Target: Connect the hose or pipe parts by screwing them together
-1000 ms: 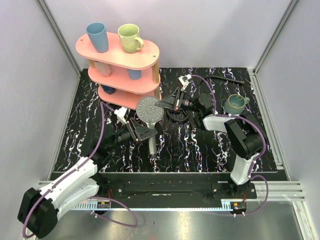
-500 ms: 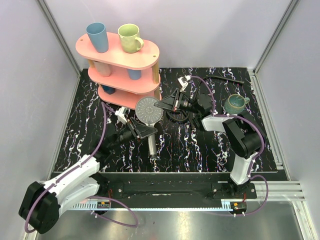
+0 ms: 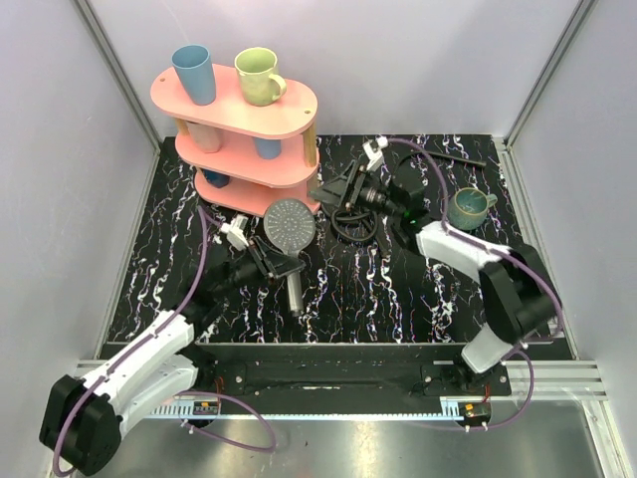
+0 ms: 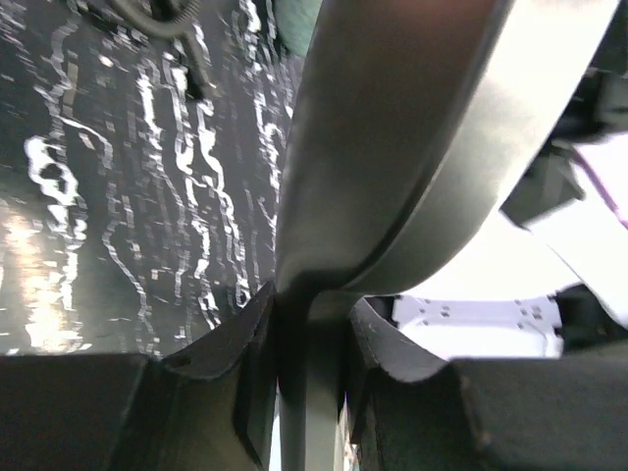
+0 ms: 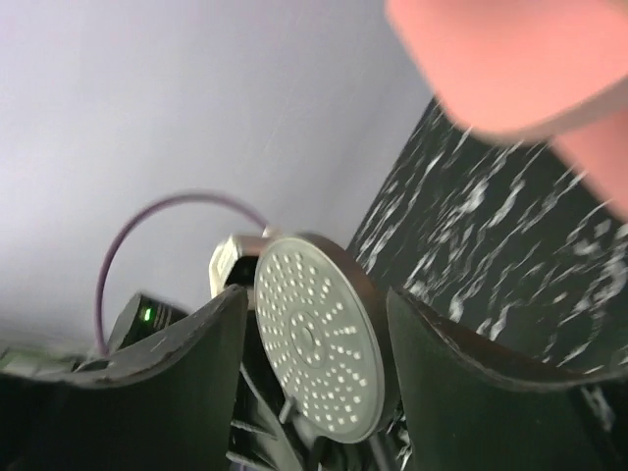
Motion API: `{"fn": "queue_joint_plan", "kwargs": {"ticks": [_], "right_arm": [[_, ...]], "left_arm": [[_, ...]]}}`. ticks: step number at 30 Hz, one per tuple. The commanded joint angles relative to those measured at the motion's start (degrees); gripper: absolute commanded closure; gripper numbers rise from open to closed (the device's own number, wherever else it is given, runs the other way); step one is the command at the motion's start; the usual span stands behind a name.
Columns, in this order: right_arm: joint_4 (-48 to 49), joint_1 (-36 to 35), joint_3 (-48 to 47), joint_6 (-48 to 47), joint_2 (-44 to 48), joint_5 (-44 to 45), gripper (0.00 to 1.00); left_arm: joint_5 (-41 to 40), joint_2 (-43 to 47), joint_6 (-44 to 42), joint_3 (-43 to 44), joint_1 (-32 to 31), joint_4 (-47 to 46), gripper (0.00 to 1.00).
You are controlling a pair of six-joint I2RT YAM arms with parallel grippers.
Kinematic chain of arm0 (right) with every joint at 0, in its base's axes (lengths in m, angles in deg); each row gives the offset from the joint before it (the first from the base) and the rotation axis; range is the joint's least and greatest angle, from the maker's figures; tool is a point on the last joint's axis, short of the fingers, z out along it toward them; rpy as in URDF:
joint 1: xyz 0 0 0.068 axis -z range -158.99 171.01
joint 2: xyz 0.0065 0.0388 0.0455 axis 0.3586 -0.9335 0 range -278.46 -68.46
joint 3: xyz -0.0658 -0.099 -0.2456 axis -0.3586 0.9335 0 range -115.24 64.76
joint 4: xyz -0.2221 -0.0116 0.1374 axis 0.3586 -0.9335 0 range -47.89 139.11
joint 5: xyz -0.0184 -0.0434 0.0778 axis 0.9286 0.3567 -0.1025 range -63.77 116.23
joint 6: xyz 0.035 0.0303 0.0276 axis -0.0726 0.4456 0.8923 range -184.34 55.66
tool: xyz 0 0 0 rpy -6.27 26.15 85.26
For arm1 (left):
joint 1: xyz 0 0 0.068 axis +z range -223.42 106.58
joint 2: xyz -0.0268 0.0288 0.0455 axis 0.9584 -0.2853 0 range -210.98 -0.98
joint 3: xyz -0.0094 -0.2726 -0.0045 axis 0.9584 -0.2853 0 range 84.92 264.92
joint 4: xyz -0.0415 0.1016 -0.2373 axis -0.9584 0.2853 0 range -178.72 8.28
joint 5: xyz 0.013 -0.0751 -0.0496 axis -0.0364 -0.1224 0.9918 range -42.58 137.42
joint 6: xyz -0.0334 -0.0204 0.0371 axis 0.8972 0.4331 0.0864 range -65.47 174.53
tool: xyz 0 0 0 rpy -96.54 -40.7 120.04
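The dark grey shower head (image 3: pixel 291 224) is lifted off the mat, with its dotted face up and its handle (image 3: pixel 296 291) pointing toward the near edge. My left gripper (image 3: pixel 282 267) is shut on the handle just below the head. In the left wrist view the head's back (image 4: pixel 412 147) fills the top, and the neck sits pinched in the left gripper (image 4: pixel 309 314). My right gripper (image 3: pixel 333 194) stands open just right of the head, touching nothing. The right wrist view shows the dotted face (image 5: pixel 319 348) beyond the spread right gripper (image 5: pixel 316 299). The black coiled hose (image 3: pixel 354 227) lies under the right gripper.
A pink three-tier shelf (image 3: pixel 289 110) stands at the back left, close behind the shower head, carrying a blue cup (image 3: pixel 194 73) and a green mug (image 3: pixel 259 76). A teal mug (image 3: pixel 468 206) sits on the mat to the right. One hose end (image 3: pixel 453 156) runs toward the back right corner.
My left gripper kept its hold on the shower head's handle. The right gripper opened off the head's rim and drew back toward the far right. The head shifted slightly left.
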Motion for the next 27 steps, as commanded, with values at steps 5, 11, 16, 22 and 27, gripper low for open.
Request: {"fn": "queue_joint_plan", "kwargs": {"ticks": [5, 11, 16, 22, 27], "right_arm": [[-59.3, 1.0, -17.2, -41.1, 10.9, 34.0, 0.29], [-80.3, 4.0, -25.9, -51.2, 0.6, 42.7, 0.29], [-83.8, 4.5, -25.8, -52.8, -3.5, 39.7, 0.36], [-62.3, 2.4, -15.8, -38.8, 5.8, 11.5, 0.33], [-44.1, -7.1, -6.9, -30.2, 12.5, 5.7, 0.23]], "left_arm": [[8.6, 3.3, -11.5, 9.2, 19.1, 12.3, 1.00], [13.6, 3.8, -22.0, 14.6, 36.2, 25.5, 1.00], [15.1, 5.5, -24.1, 13.5, 40.6, 27.0, 1.00], [16.4, 9.1, -20.9, 8.2, 40.7, 21.1, 1.00], [19.0, 9.5, -16.5, 6.1, 40.6, 14.4, 1.00]]}}
